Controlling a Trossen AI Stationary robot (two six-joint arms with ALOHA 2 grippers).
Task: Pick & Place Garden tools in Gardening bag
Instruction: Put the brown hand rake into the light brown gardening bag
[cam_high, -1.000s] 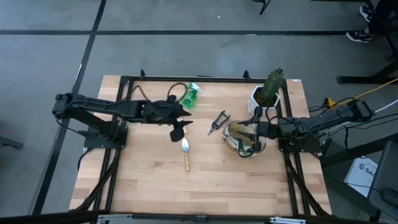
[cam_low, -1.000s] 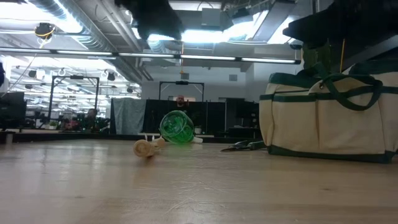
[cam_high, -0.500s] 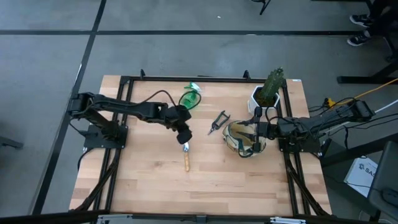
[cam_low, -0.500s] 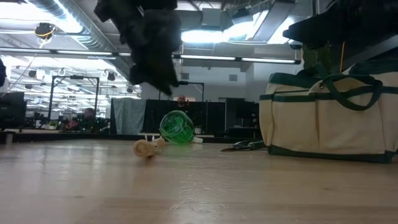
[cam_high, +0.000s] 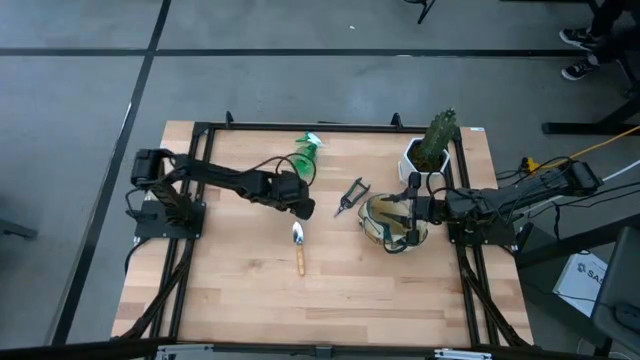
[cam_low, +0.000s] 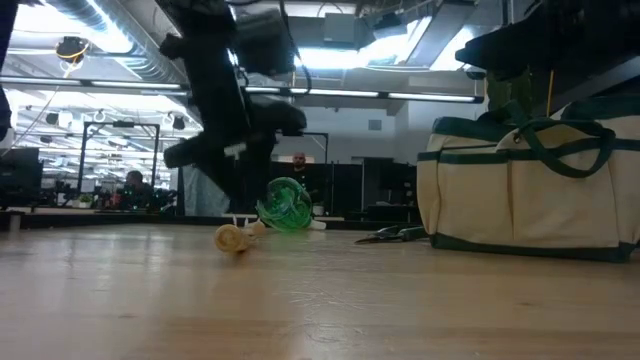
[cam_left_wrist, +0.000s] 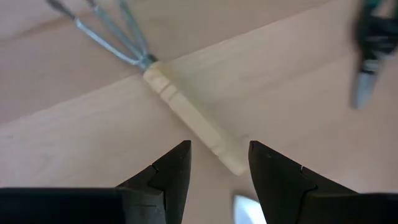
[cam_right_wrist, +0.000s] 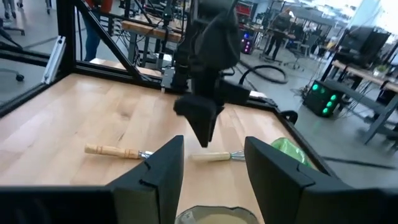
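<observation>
The thin hand fork lies flat on the table, wooden handle toward me and tines beyond. My left gripper hangs open just above the handle's free end and points steeply down; in the high view my left gripper hides the fork. The trowel lies nearer the front edge. The green spray bottle lies on its side at the back, and the shears lie beside the gardening bag. My right gripper stands level and open at the bag's right rim. My right gripper may or may not touch the bag; I cannot tell. The bag's beige rim shows just below the gap between its fingers, which point level toward the table's left.
A white pot with a green plant stands behind the bag at the back right. A black frame runs along the table's edges. Bare wood lies at the front.
My left gripper has come down from well above the table toward the fork and has tipped from nearly level to steeply down, so its fingers now straddle the handle's end. Its fingers have stayed apart. The tools and the bag have not moved.
</observation>
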